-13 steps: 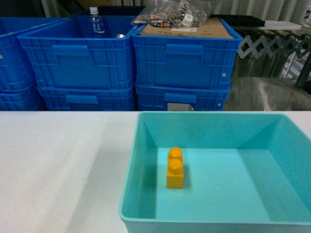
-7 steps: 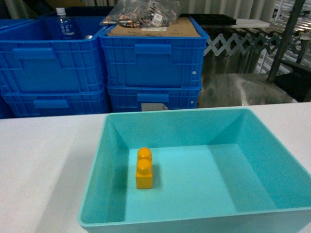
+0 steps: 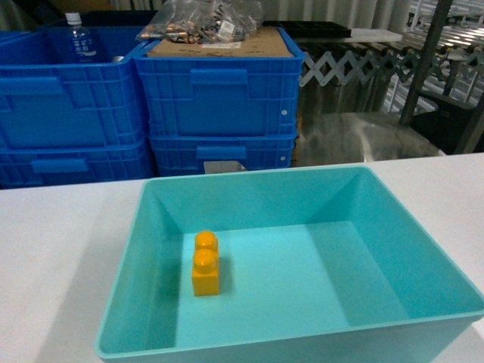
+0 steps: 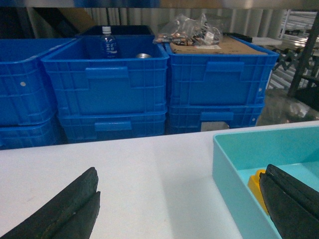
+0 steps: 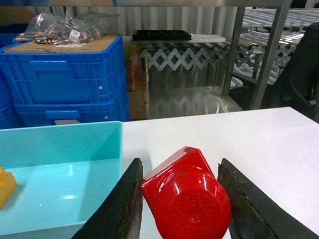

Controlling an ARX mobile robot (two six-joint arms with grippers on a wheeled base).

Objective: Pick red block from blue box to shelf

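I have the white table under everything, smooth and matte, and behind it the bright blue ribbed crates stacked in pairs. One crate is capped with cardboard and a clear bag of small parts; a water bottle stands in the neighbouring one. Off to my right gripper's far side, the shelf shows shiny steel uprights and rails.

The blue box is a wide shallow teal tray with sloping walls and a rolled rim. From my right wrist camera it sits to the left of the right gripper, its near corner just beside the left finger. From my left wrist camera its left wall lies ahead of the left gripper, between the fingers and nearer the right one.

My right gripper is clamped on the red block: the glossy cube is pinched between both dark, rough fingers, held over the white table and outside the tray. The left gripper is spread wide and holds nothing; its black textured fingers sit at the frame's bottom corners.

Inside the tray, the orange two-stud brick stands upright on the floor near the left wall.

Against half a second ago, the head view has swung right: tray, brick and crates all sit further left in frame, and more of the shelf upright shows.
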